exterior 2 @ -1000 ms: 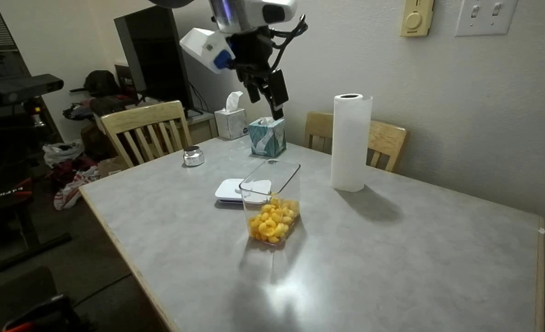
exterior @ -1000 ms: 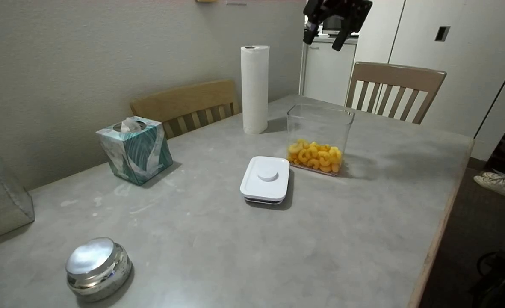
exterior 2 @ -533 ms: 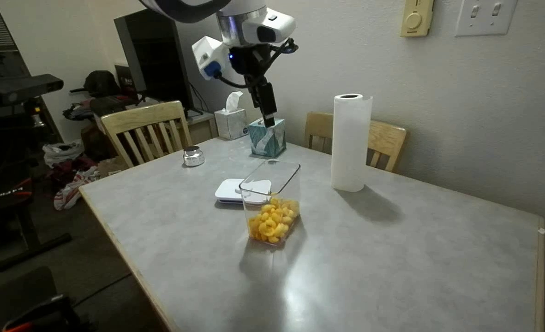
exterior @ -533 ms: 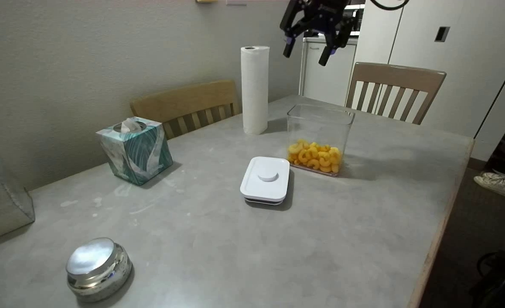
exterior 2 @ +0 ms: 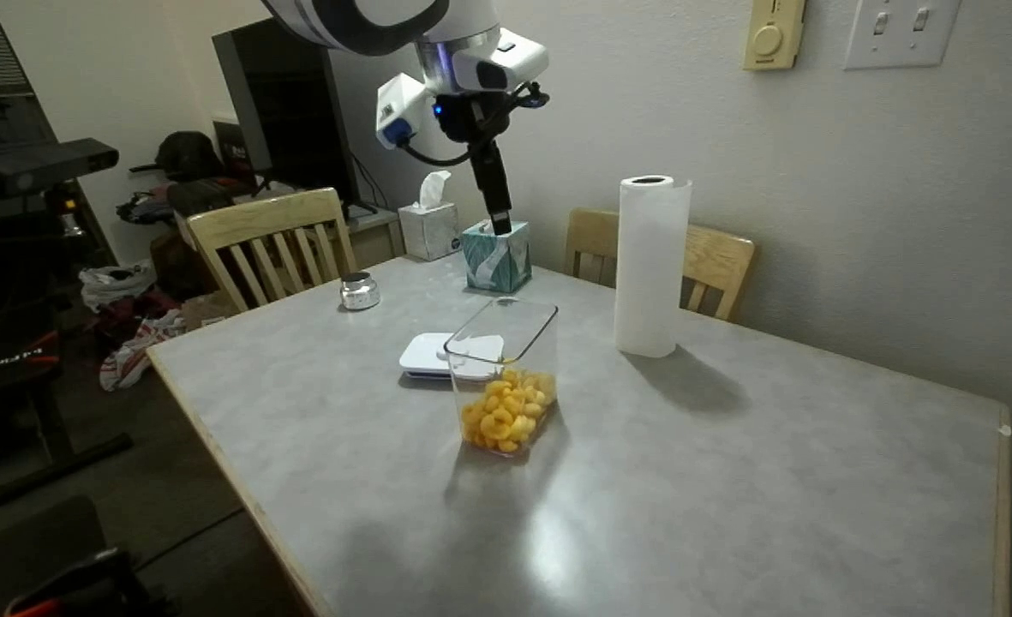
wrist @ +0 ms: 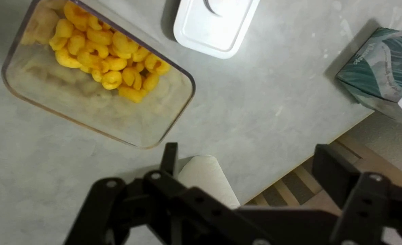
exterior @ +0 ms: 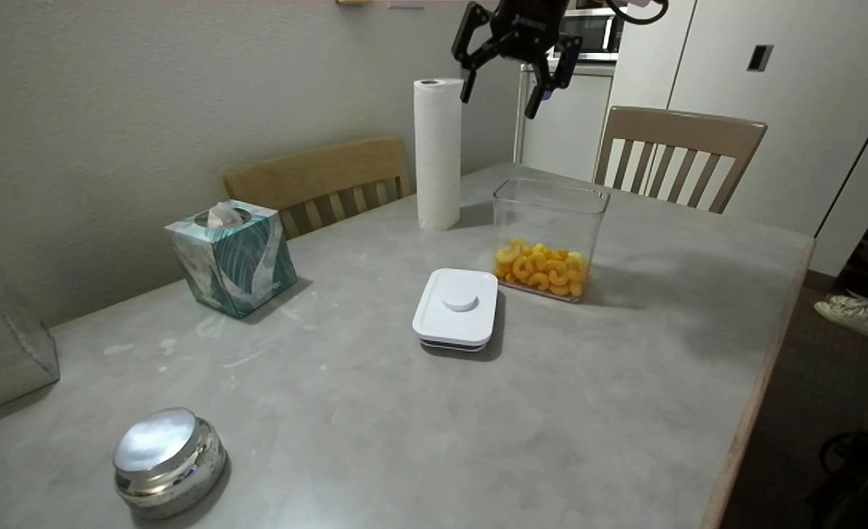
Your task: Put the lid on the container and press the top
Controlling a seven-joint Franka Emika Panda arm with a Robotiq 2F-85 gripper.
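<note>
The white square lid lies flat on the table with its round button facing up. The lid also shows in an exterior view, partly behind the container, and at the top of the wrist view, where the frame cuts off the button. The clear container stands upright and uncovered beside the lid, with yellow snack pieces low inside. It also shows in the wrist view. My gripper is open and empty, high above the table. Its fingers are wide apart in the wrist view.
A paper towel roll stands near the container, and below the gripper in the wrist view. A teal tissue box, a grey tissue box and a metal dome stand farther off. Chairs line the table edge.
My gripper has moved left and down in an exterior view and has turned, so its spread fingers show more broadly there. The lid and container have not moved.
</note>
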